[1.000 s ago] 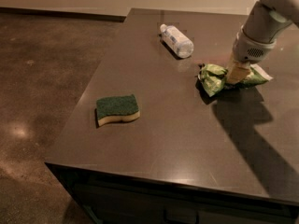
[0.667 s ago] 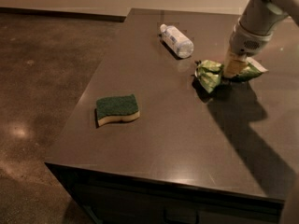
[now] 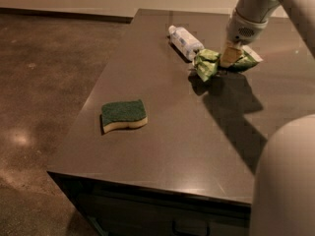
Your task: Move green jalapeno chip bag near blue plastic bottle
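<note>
Claw (image 3: 230,57) at far right of dark brown desk (image 3: 162,151), pinched shut on crinkly light-green foil chip bag (image 3: 205,65). Bag crumpled, left end just beside small clear bluish plastic bottle (image 3: 186,42), which lies on its side. 1 dark green sponge with cream base (image 3: 123,115) sits well apart, nearer the front left.

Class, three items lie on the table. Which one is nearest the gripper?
The chip bag: the gripper holds it, beside the bottle; the sponge lies far off, toward the front.
</note>
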Controlling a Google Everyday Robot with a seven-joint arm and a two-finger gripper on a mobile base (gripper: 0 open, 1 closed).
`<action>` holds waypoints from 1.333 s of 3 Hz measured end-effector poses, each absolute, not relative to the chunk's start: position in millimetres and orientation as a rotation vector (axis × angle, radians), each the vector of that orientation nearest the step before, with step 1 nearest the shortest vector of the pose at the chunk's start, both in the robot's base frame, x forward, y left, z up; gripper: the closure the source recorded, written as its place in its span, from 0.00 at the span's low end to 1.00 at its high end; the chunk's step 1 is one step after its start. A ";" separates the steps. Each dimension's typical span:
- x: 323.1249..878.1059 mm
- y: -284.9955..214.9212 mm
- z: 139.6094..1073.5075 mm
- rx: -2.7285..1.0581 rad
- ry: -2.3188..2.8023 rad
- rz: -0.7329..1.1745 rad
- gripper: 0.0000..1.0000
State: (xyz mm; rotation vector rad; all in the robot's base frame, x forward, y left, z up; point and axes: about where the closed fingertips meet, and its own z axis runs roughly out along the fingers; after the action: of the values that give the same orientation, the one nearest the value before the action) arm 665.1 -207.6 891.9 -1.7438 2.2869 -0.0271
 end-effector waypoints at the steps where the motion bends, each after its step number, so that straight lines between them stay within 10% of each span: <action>1: 680.2 -203.4 889.9 -1.716 2.293 -0.035 0.85; 4: 697.3 -206.7 880.1 -1.687 2.296 -0.032 0.16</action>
State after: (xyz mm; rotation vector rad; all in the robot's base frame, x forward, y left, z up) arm 697.3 -206.7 880.1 -1.6871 2.2961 -0.0318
